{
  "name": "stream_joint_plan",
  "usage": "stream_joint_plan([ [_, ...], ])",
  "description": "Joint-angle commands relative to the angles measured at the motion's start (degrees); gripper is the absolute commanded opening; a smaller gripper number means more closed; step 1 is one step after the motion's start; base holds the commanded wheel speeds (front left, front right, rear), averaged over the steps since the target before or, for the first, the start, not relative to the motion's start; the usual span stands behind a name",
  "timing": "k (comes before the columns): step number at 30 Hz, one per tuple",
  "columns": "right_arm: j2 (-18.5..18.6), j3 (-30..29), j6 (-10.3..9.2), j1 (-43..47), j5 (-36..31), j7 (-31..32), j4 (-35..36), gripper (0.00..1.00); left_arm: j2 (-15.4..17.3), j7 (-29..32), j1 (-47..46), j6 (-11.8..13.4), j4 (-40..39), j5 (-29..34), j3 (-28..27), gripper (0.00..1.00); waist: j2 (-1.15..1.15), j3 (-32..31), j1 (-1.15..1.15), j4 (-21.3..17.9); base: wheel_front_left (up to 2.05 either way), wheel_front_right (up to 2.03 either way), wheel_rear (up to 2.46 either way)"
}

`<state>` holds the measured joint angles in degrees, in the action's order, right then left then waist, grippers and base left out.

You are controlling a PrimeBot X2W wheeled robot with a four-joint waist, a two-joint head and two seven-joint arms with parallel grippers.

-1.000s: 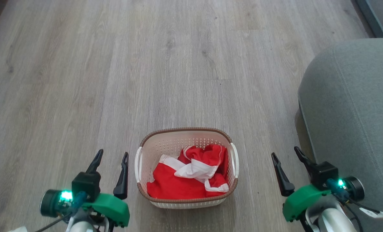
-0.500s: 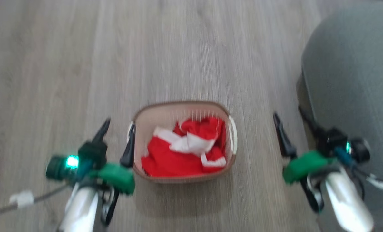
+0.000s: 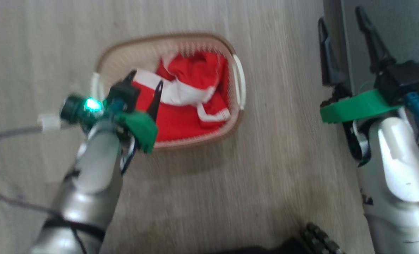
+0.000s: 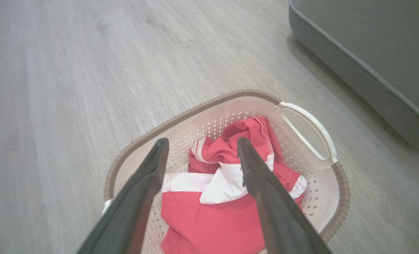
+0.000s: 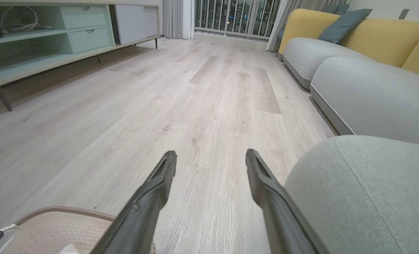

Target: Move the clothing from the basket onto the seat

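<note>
The basket (image 3: 232,116) stands on the wood floor with the red, white-trimmed clothing (image 3: 195,70) bunched inside it. My left gripper (image 3: 146,79) hangs open over the basket's left part, above the clothing, with nothing between its fingers. In the left wrist view the clothing (image 4: 209,218) lies below and between the two spread fingers of that gripper (image 4: 201,141), inside the basket (image 4: 195,107). My right gripper (image 3: 340,16) is open and empty at the edge of the grey seat (image 3: 400,31). Its own view has the gripper (image 5: 211,152) above bare floor, the seat (image 5: 364,197) to its right.
Open wood floor surrounds the basket. Across the room a low cabinet (image 5: 36,42) lines the left wall, and a grey sofa with yellow backs (image 5: 364,49) runs along the right. My base's dark wheel (image 3: 319,240) sits at the bottom edge.
The head camera has tipped down and the picture has shifted. My left gripper has moved from beside the basket's left handle to above the clothing. Both grippers have stayed open.
</note>
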<state>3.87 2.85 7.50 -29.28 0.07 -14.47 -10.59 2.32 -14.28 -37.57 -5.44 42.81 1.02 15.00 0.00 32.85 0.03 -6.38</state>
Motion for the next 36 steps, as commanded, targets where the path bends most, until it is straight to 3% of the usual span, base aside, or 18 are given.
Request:
stream_joint_plan([
  [1,-0.78,0.49,-0.01,-0.78,0.12,-0.52,2.72,1.00,0.77,-0.72,-4.48,0.21,3.05,0.81,-0.67,1.00,0.00,8.88,-0.03,-5.31,0.00,0.00,0.00],
  [13,-0.98,2.25,-0.01,-2.27,4.98,-0.52,5.66,1.00,0.61,0.92,-18.53,2.09,18.42,0.38,1.39,1.00,0.00,16.50,-0.03,-10.02,0.00,0.00,0.00],
  [18,-0.98,3.39,-0.01,-1.94,7.44,-0.52,7.52,1.00,2.51,1.81,-22.64,2.79,23.13,0.61,1.60,1.00,0.00,19.55,-0.03,-11.93,0.00,0.00,0.00],
  [26,-0.99,3.39,-0.01,-0.49,9.89,-0.52,9.63,1.00,5.40,3.13,-26.60,3.83,27.99,0.41,1.81,1.00,0.00,23.03,-0.03,-14.59,0.00,0.00,0.00],
  [33,-0.99,2.46,-0.01,1.53,10.21,-0.52,10.48,1.00,5.38,3.66,-26.40,3.71,29.78,0.13,2.71,1.00,0.00,23.11,-0.03,-15.06,0.00,0.00,0.00],
  [34,-0.99,2.35,-0.01,1.82,10.29,-0.52,10.55,1.00,5.23,3.49,-26.34,3.40,29.90,-0.05,2.77,0.47,0.00,23.08,-0.03,-15.09,0.00,0.00,0.00],
  [35,-0.99,2.14,-0.01,2.07,10.33,-0.52,10.58,1.00,5.07,3.47,-26.20,3.08,30.03,-0.16,2.91,0.09,0.00,23.02,-0.03,-15.13,0.00,0.00,0.00],
  [36,-0.99,1.86,-0.01,2.27,10.42,-0.52,10.56,1.00,4.91,3.34,-26.02,2.78,30.14,-0.29,3.04,0.00,0.00,22.91,-0.03,-15.18,0.00,0.00,0.00],
])
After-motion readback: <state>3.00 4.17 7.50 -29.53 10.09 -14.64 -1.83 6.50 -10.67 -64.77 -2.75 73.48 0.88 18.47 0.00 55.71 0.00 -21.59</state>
